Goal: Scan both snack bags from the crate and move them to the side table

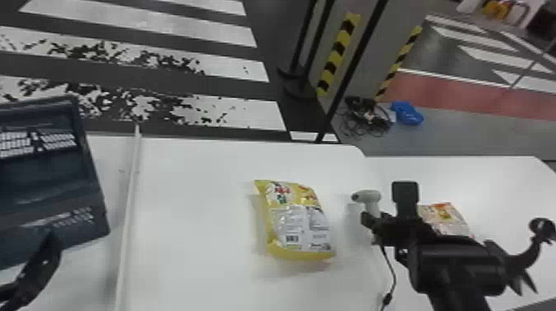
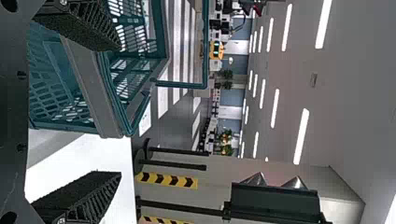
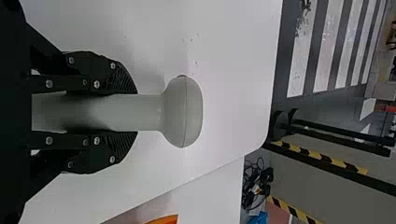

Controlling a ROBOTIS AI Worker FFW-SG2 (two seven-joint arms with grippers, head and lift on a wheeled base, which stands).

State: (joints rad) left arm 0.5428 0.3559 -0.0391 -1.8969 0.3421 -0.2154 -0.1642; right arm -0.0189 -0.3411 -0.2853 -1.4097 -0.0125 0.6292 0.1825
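My right gripper point(image 1: 372, 221) is shut on the handle of a pale grey scanner point(image 1: 371, 197), held to the right of a yellow snack bag point(image 1: 300, 219) lying label side up on the white table. In the right wrist view, both pads of the right gripper point(image 3: 125, 112) press the scanner point(image 3: 182, 112). An orange and white snack bag point(image 1: 446, 217) lies on the side table, partly behind the right arm. At the left, my left gripper point(image 1: 41, 264) is by the dark crate point(image 1: 89, 165); in its wrist view, the left gripper point(image 2: 100, 112) stands open with the crate point(image 2: 109, 93) between and beyond its fingers.
A thin white raised strip point(image 1: 130, 198) runs across the table point(image 1: 194, 215) between crate and yellow bag. The side table point(image 1: 496, 182) adjoins at the right. A black cable point(image 1: 393, 275) hangs below the scanner. Black posts stand beyond the tables' far edge.
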